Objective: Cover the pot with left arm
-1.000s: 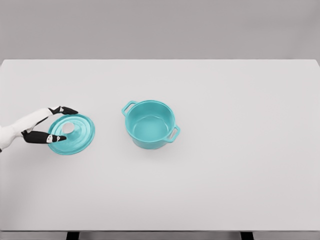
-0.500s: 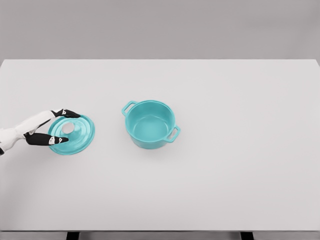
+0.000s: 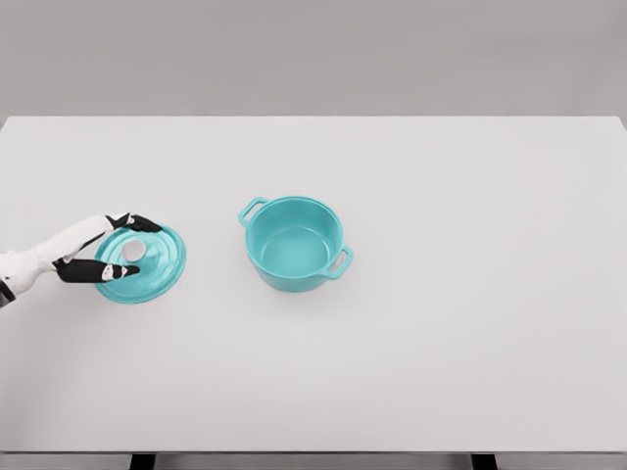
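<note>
The left hand [image 3: 93, 250] comes in at the table's [image 3: 441, 372] left edge, fingers [image 3: 110, 271] part open either side of the teal lid's [image 3: 145, 262] knob; contact looks unsure. The open pot [image 3: 294, 242] sits well right of the fingertips, bare tabletop between. The forearm is cut off.

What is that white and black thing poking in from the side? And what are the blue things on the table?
That is a robot's left hand, drawn by a computer program. The picture comes from a camera on the robot's head, looking down at a white table. On it stands an open teal pot with two handles. Beside it lies the pot's lid with a pale knob. The hand's black-tipped fingers reach over the lid's edge, near the knob. I cannot tell if they grip yet. The other arm is not visible.
</note>
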Tool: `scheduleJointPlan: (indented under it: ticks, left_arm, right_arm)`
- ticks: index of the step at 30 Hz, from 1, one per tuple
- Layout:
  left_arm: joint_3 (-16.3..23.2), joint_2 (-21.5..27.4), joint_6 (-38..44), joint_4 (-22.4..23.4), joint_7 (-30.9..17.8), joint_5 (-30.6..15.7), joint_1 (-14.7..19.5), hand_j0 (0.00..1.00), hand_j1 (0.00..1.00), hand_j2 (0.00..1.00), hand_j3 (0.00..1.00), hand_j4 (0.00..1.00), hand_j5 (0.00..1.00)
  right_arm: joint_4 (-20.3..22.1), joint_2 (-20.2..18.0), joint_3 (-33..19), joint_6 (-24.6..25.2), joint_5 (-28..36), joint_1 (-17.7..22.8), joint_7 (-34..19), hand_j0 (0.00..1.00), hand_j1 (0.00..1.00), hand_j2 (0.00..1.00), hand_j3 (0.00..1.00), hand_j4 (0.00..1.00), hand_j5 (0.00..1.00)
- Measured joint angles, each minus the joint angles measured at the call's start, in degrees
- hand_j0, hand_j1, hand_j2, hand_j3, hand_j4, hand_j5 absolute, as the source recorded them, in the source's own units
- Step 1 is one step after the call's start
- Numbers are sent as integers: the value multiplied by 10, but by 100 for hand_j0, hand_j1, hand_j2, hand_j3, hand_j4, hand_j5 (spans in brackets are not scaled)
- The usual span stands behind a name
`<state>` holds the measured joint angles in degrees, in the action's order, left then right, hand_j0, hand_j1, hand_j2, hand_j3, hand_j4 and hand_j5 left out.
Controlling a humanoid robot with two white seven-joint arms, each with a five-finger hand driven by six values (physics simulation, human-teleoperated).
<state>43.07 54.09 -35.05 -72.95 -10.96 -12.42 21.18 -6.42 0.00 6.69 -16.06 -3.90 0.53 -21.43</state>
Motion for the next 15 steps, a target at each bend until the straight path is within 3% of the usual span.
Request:
scheduleJointPlan:
  ticks: [8, 15]
  left_arm:
    - [3, -3, 0, 16, 0, 2, 0, 73, 73, 73, 73, 73, 73]
    - [3, -5, 0, 19, 0, 2, 0, 66, 66, 66, 66, 66, 66]
  right_arm:
    - [0, 0, 0, 0, 0, 0, 0, 100, 100, 100, 100, 100, 100]
    - [0, 0, 0, 0, 0, 0, 0, 100, 100, 100, 100, 100, 100]
